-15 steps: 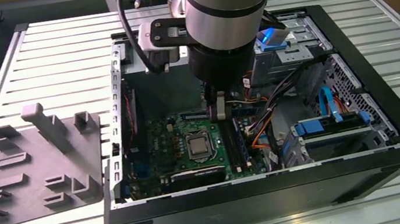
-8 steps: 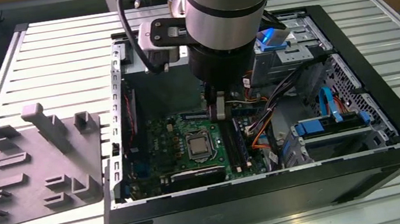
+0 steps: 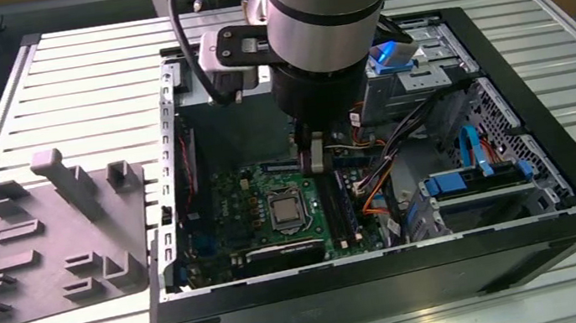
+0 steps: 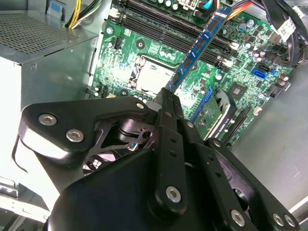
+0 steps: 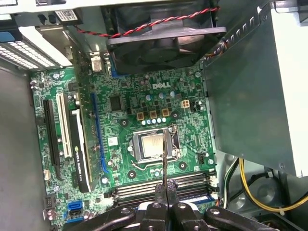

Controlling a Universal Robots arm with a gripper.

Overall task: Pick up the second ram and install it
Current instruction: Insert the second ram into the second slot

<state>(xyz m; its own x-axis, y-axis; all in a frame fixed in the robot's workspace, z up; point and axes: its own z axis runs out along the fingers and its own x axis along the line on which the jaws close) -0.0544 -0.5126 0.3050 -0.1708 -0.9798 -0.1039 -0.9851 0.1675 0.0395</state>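
Note:
My gripper (image 3: pixel 316 156) reaches down into the open computer case (image 3: pixel 561 174), over the green motherboard (image 3: pixel 244 210). It is shut on the second ram (image 4: pixel 198 45), a long thin stick that looks blue with dark chips in the second wrist view. The stick juts out from the fingertips (image 4: pixel 169 96), and its far end hangs over the black memory slots (image 4: pixel 159 21), tilted and apart from them. In the first wrist view the second ram (image 5: pixel 164 154) appears edge-on as a thin line above the gripper (image 5: pixel 166 186), crossing the processor socket (image 5: pixel 153 147). The memory slots (image 5: pixel 139 185) lie just beside the fingers.
A pale grey moulded tray (image 3: pixel 52 245) with upright posts lies at the exterior view's left of the case. Inside the case are a fan (image 5: pixel 159 38), a grey metal box (image 5: pixel 250 96), an expansion card (image 5: pixel 79 144), orange and blue cables (image 3: pixel 383 190) and a drive bay (image 3: pixel 472 182).

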